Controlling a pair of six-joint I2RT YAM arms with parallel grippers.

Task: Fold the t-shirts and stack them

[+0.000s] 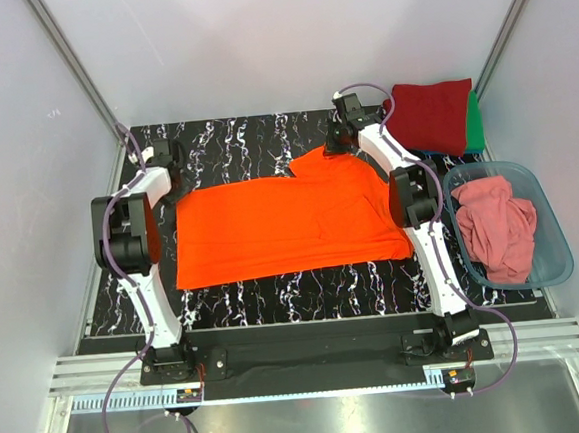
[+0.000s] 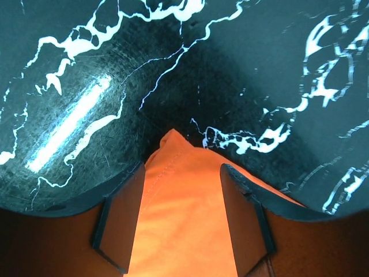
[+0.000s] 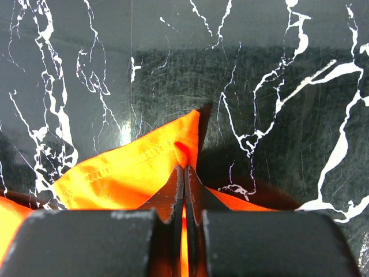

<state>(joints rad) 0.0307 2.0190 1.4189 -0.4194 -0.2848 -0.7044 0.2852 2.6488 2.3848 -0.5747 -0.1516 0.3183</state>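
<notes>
On the table (image 1: 233,131): black marbled top carrying everything, arms bolted at its near edge.
Orange t-shirt (image 1: 290,221): spread flat mid-table between both arms, long axis left-right, partly folded by the look of it; one flap sticks up at the far edge near the right arm.
Plastic tub (image 1: 556,256): right side, near half of the table; holds the salmon-pink t-shirt (image 1: 496,225), crumpled, unfolded.
Folded stack: far right corner, dark red t-shirt (image 1: 430,115) on top of the green t-shirt (image 1: 477,126); only a green edge shows.
Left gripper (image 2: 181,222): at the orange shirt's far-left corner. Fingers (image 2: 122,222) spread wide, cloth corner lying between them, not pinched.
Right gripper (image 3: 184,184): at the far-edge flap. Fingers (image 3: 170,190) pressed together with orange hem clamped between them.
Step (judgement): mid-fold on the orange shirt, taking hold of the two far corners; right has its hold, left does not yet.
Next move (judgement): left needs to close on its corner, then both lift and carry the far edge toward the near edge evenly, so the cloth doesn't skew.
Count: t-shirts 4 (1 orange, 1 pink, 1 dark red, 1 green); 2 folded, 1 in work, 1 waiting. Tubs 1. Arms 2.
</notes>
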